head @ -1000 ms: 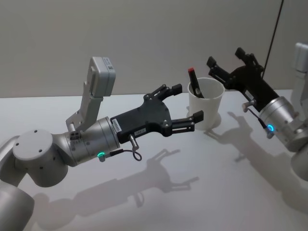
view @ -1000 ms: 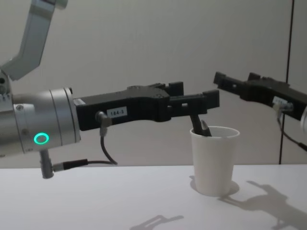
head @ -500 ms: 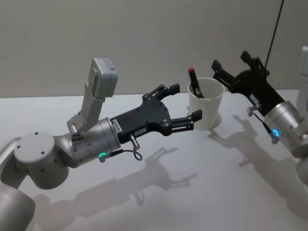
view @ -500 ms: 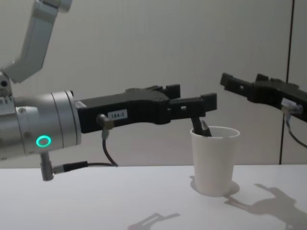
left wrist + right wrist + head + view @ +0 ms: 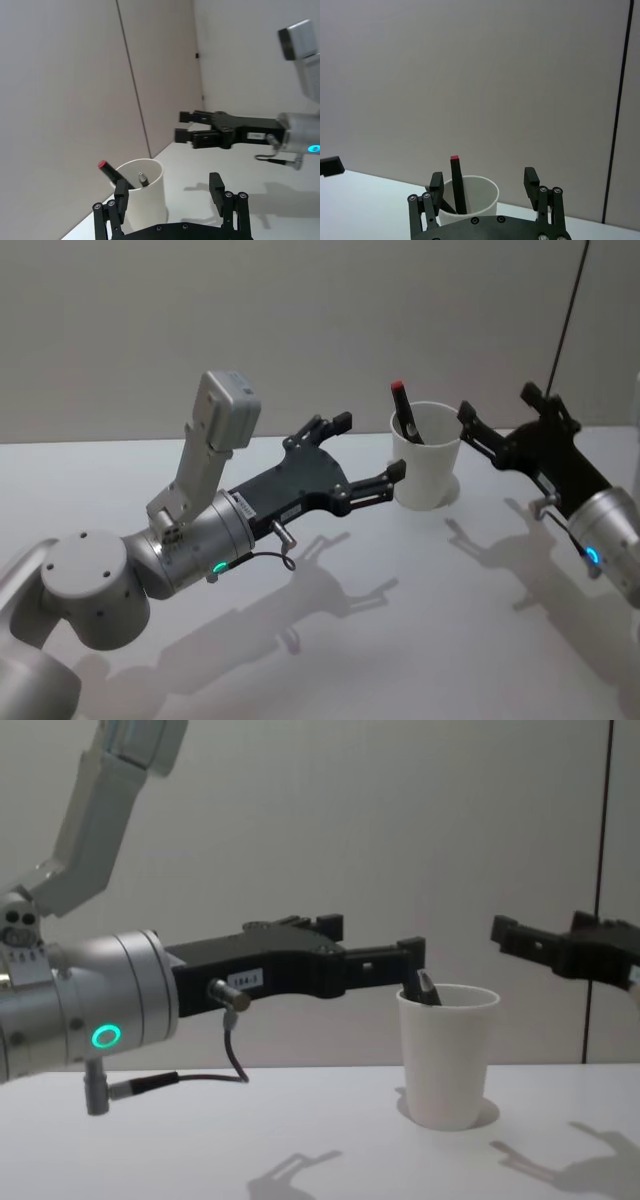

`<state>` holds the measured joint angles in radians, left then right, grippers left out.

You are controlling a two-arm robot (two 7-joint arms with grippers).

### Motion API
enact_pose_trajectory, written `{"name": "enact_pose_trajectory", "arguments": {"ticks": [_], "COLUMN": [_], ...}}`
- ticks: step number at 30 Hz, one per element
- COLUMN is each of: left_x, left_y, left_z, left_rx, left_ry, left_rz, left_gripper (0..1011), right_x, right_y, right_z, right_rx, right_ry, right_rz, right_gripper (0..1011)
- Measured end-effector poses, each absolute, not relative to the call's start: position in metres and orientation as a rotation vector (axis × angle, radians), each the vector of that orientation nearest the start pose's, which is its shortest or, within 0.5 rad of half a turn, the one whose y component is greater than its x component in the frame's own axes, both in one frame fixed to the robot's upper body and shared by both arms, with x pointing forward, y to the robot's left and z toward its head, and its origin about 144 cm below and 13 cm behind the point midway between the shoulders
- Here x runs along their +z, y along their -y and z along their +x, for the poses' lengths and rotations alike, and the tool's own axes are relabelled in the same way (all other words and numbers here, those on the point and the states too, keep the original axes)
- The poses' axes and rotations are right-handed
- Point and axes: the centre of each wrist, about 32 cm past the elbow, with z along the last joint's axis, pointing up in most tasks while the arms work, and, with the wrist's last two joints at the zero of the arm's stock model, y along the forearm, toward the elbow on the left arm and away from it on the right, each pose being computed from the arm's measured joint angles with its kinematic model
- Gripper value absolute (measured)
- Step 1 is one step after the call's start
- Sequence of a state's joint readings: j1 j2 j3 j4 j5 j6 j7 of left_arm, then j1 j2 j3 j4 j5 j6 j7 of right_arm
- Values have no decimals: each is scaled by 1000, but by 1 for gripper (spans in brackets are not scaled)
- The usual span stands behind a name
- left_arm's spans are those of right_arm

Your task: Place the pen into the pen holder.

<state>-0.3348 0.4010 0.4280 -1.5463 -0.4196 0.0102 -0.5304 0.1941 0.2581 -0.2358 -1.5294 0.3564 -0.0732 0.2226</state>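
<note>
Arms first, nearest the camera: the left gripper (image 5: 362,455) hangs above the table (image 5: 400,620) at about ten o'clock in the head view from the table's middle, jaws spread wide and holding nothing, its fingertips just short of the pen holder (image 5: 427,455) on that side. The right gripper (image 5: 507,423) sits at roughly three o'clock from the cup, also spread and empty, near the rim but apart from it.

Between them stands the pen holder, upright on the table. Inside it the pen (image 5: 404,410) leans against the wall, its red-tipped end poking above the rim toward eleven o'clock; a second dark, metal-tipped item (image 5: 143,179) rests in the cup beside it, as the left wrist view shows.

Judging from this, the placing itself looks done, and the step in hand is clearing away. The next move calls for drawing both arms back from the cup without clipping its rim or the protruding pen, since a light paper cup would tip easily.
</note>
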Motion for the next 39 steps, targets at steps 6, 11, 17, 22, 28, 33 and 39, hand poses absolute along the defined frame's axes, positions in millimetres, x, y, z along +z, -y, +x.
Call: {"name": "enact_pose_trajectory", "arguments": {"ticks": [6,11,17,22,28,33,39], "left_x": [1220,1217,1214,1212,1209,1208,1205], "left_y": [-218,-215,-211,-208,-205,-202,-199], "left_z": [519,515,510,506,501,498,493], "left_rx": [723,787,858,919,990,1035,1100], "left_ry": [153,167,185,202,223,238,259], "left_rz": [-3,11,25,36,47,52,59], "left_gripper": [1001,1001,1001,1001,1001,1001,1001], "right_x": [1187,1187,1187,1189,1189,1189,1189], "right_y": [235,236,237,237,237,237,237], "right_z": [491,475,460,449,444,443,443], "right_rx": [-1154,-1179,-1204,-1222,-1230,-1230,-1230], "right_ry": [73,73,73,74,74,74,74], "right_rz": [132,98,63,38,25,25,25], "right_gripper": [1002,1002,1002,1001,1002,1002,1002]}}
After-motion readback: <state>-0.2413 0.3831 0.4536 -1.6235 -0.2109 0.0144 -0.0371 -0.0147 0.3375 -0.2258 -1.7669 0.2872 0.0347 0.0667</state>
